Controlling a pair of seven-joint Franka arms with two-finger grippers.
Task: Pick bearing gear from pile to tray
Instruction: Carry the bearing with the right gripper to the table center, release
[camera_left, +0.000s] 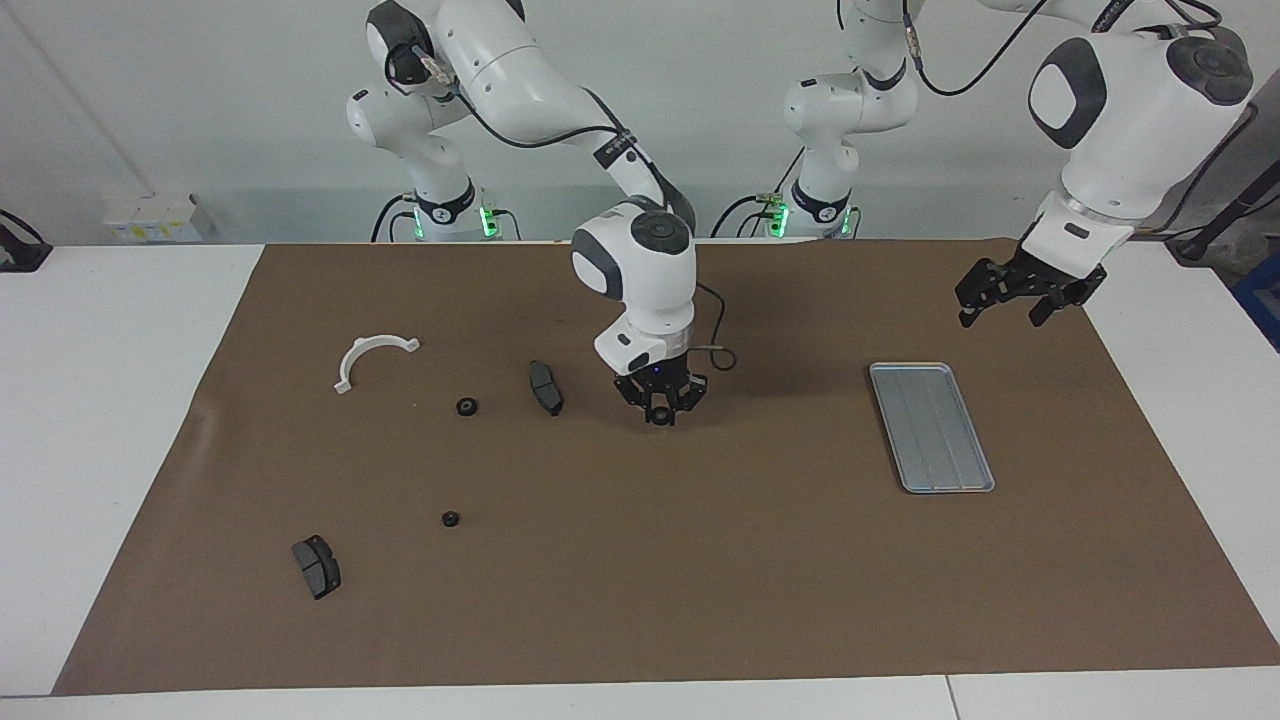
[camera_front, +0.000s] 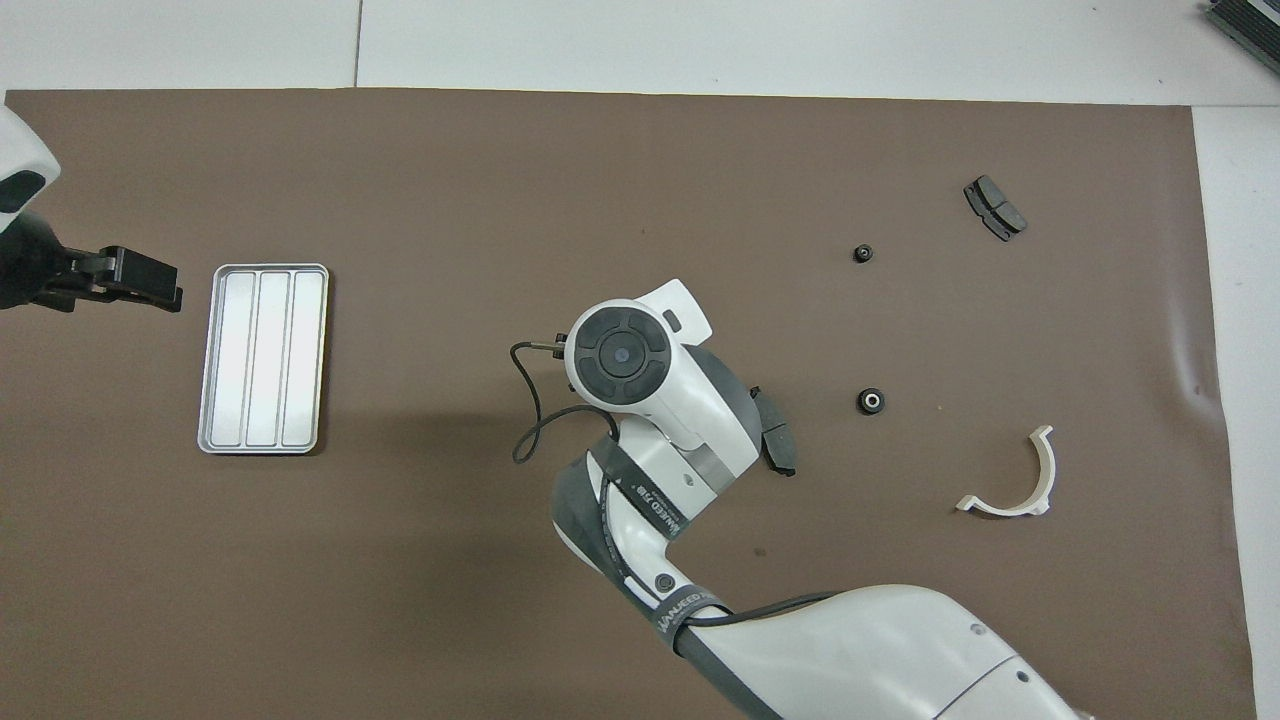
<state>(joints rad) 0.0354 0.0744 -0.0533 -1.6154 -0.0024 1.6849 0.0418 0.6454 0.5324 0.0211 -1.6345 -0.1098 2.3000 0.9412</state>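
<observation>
Gear (camera_left: 659, 419) – small, dark, round – pinched between the closed-in fingers of the right gripper (camera_left: 660, 412), up over bare brown mat (camera_left: 700, 580), between the scattered parts and the tray (camera_left: 930, 425). Hidden under the wrist in the overhead view.

Tray well apart from it, toward the left arm's end of the table; nothing on the mat in between. Left gripper (camera_left: 1010, 305) waiting with fingers spread, over the mat just beside the tray.

Beside the right gripper, toward the right arm's end:
- a dark brake pad (camera_left: 545, 387), closest;
- a second gear (camera_left: 466, 406), then a white curved bracket (camera_left: 370, 357);
- farther from the robots, a third gear (camera_left: 450, 519) and another brake pad (camera_left: 316, 566) (both lying apart from everything else).
</observation>
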